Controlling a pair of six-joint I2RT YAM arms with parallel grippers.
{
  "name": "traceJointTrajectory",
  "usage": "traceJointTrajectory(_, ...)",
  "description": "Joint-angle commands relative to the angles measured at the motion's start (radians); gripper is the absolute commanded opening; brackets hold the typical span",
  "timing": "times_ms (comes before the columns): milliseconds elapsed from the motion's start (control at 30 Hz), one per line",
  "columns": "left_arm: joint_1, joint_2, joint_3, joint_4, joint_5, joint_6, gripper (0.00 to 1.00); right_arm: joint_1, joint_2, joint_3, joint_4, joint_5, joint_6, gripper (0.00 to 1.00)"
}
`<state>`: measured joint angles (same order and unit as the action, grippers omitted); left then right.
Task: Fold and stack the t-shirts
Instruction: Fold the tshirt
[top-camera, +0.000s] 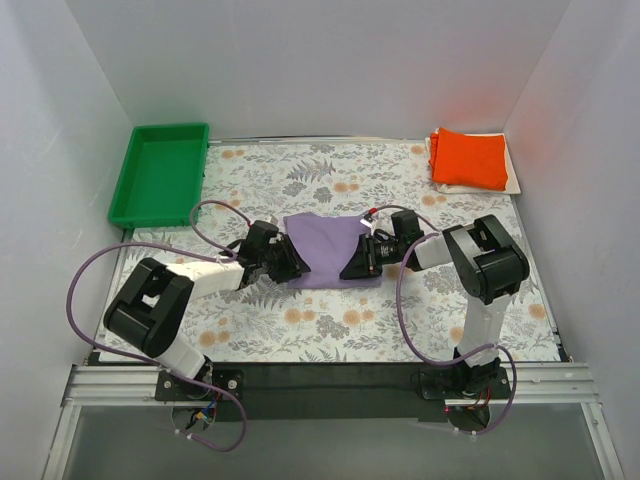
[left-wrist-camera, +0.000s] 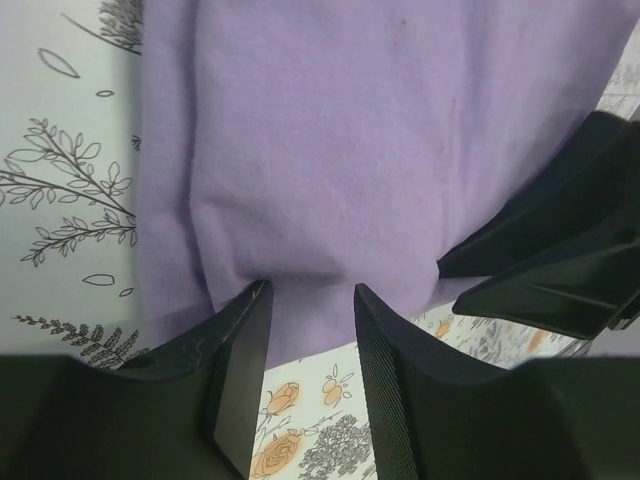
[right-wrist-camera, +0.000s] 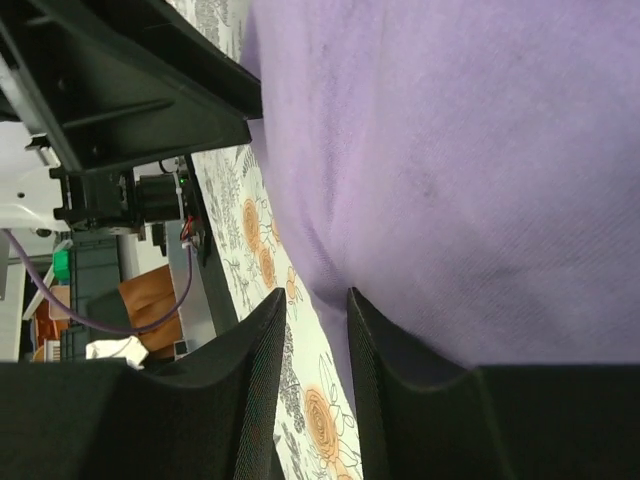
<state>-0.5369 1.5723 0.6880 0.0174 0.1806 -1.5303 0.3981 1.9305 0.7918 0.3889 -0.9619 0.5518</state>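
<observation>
Lavender shirt (top-camera: 325, 250), flat on table right of tray (top-camera: 160, 175); left gripper (left-wrist-camera: 308, 298) and right gripper (right-wrist-camera: 310, 305), jaws parted astride near corners, seemingly readying paired fold; orange shirt (top-camera: 470, 158) farther right of tray.

Left tool (top-camera: 296, 265) and right tool (top-camera: 352, 266) flank the purple shirt (top-camera: 325, 243), blocking the centre. The green tray (top-camera: 160, 180) fills the far-left corner, the orange shirt (top-camera: 470, 158) the far-right. Bare desk (top-camera: 320, 168) between them is passable.
</observation>
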Motion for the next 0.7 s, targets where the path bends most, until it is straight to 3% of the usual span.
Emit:
traceJointTrajectory(0, -0.002, 0.008, -0.076, -0.043, -0.067, -0.037, 0.37, -0.031, 0.044, -0.074, 0.056, 0.015, -0.059, 0.33)
traceJointTrajectory(267, 0.008, -0.043, -0.123, -0.07, -0.07, -0.017, 0.34, -0.154, -0.148, -0.146, 0.048, -0.024, -0.067, 0.34)
traceJointTrajectory(567, 0.008, -0.067, -0.104, -0.08, -0.07, 0.018, 0.34, -0.188, -0.039, -0.213, 0.048, -0.02, -0.164, 0.34)
traceJointTrajectory(667, 0.006, -0.092, -0.043, -0.138, -0.079, 0.077, 0.38, -0.205, -0.103, -0.215, 0.025, -0.026, -0.156, 0.34)
